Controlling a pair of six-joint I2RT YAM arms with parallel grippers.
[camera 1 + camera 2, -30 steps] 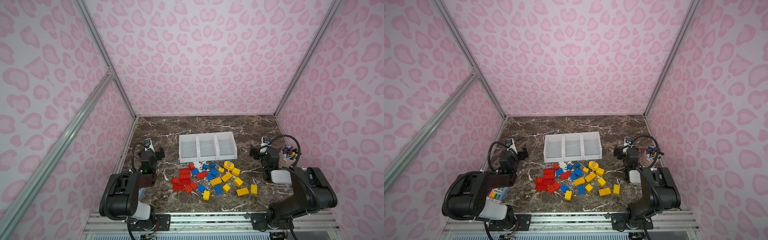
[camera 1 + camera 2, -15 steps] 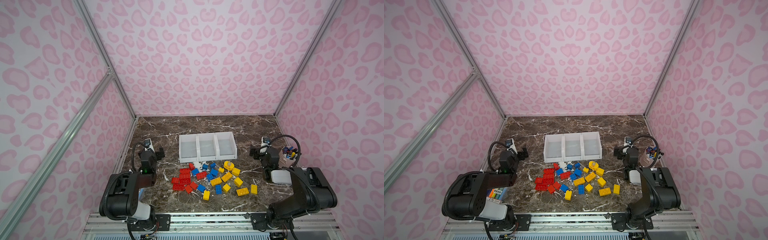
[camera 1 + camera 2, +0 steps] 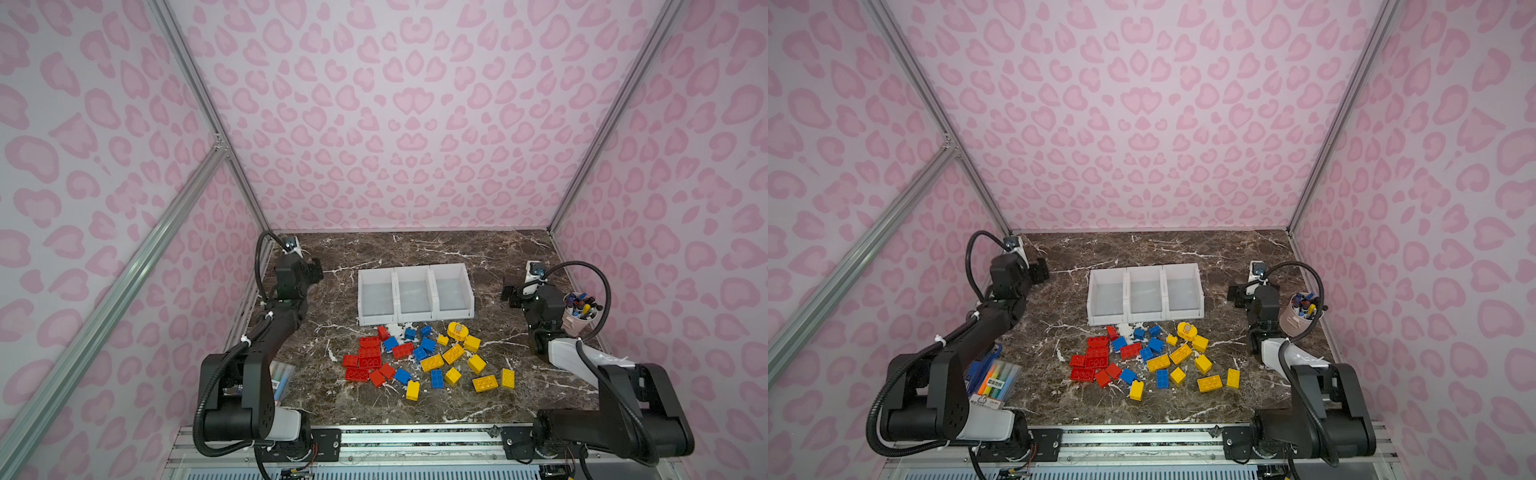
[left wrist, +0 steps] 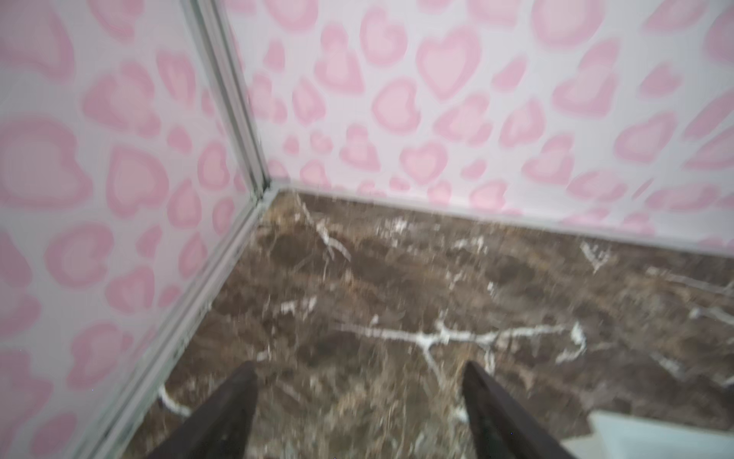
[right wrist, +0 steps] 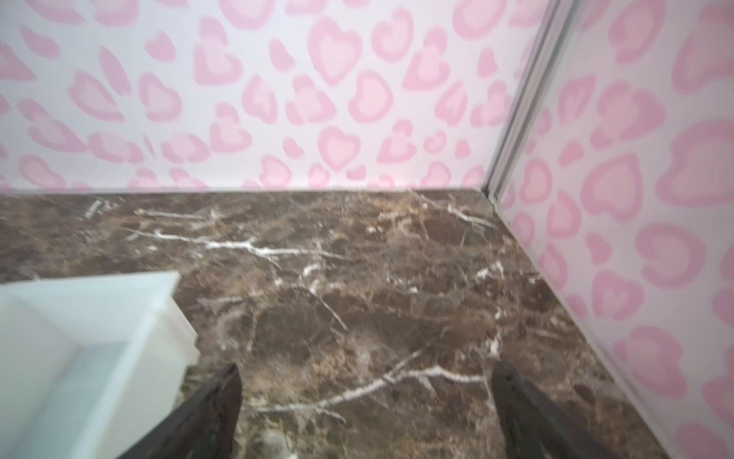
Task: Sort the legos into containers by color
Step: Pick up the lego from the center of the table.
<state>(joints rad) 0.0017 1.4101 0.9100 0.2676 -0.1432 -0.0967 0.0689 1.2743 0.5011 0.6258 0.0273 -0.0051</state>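
Legos point(image 3: 432, 363) loose on the tabletop point(image 3: 415, 249), with both sets of fingers spread and well away from them.
The red, blue and yellow bricks lie scattered just in front of the containers point(image 3: 415, 318), three white bins joined in a row, their pale floors in plain sight in both top views. The left fingers point(image 4: 234, 405) stand apart with only marble between them, out beyond the left end of the row and aimed at the far left corner. The right fingers point(image 5: 214, 405) gape wide over bare marble too, beside the outer wall of the rightmost bin, facing the far right corner. The row of bins sits between the two arms, and the pile lies nearer the front rail than either set of fingers. A pinkish cup of pens point(image 3: 577, 316) stands close against the right arm, and a pack of markers point(image 3: 994, 382) lies by the left arm's base.
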